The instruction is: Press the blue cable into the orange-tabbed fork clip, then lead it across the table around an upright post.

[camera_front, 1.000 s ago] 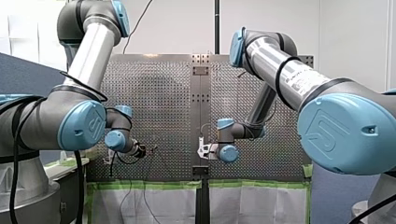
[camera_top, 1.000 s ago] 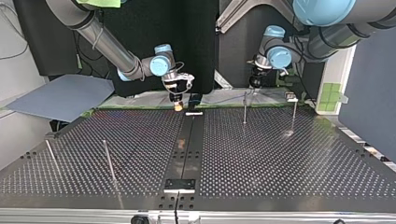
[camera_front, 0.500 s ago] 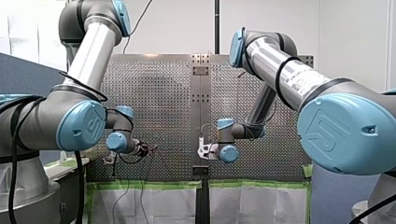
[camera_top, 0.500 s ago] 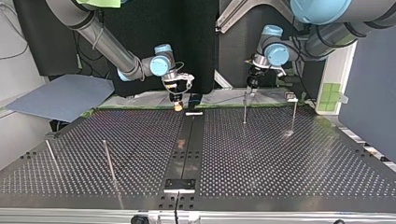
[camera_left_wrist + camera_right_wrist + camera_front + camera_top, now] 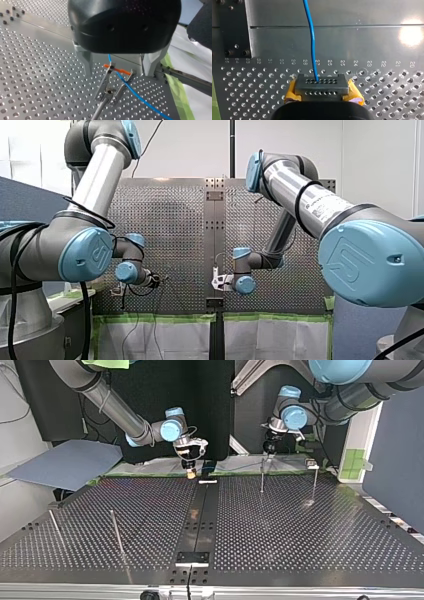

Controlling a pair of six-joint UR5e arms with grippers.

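Blue cable [image 5: 312, 37]: one end is clamped in the right gripper [image 5: 322, 87]. It runs along the far edge of the perforated metal table [image 5: 300, 535] to the orange-tabbed two-prong metal fork clip [image 5: 109, 92] under the left gripper [image 5: 117, 75].

Top view, left to right:
- Two thin upright metal posts [image 5: 116, 532] stand on the table's left half, well apart from both grippers.
- The right gripper has yellow pads and sits low over the far edge, just left of the dark centre strip [image 5: 200, 520]. In the right wrist view its jaws are closed right down on the cable. The cable leaves the fingers and runs straight ahead over the table with a slight kink.
- The left gripper has a black body and metal fingers. It hangs over the far edge right of centre, just above the top of a thin upright rod [image 5: 262, 476]. In the left wrist view its jaws are wide open and grip nothing, with one finger on each side of the fork clip, clear of it.
- The clip stands on a thin stem, with the orange tab [image 5: 121, 71] lying across its prong tips. The cable passes down between the prongs, crosses the tab and trails off over the table beyond. Can't tell whether it is fully seated.
- Another thin upright post [image 5: 314, 482] stands further right, near the table's far corner.
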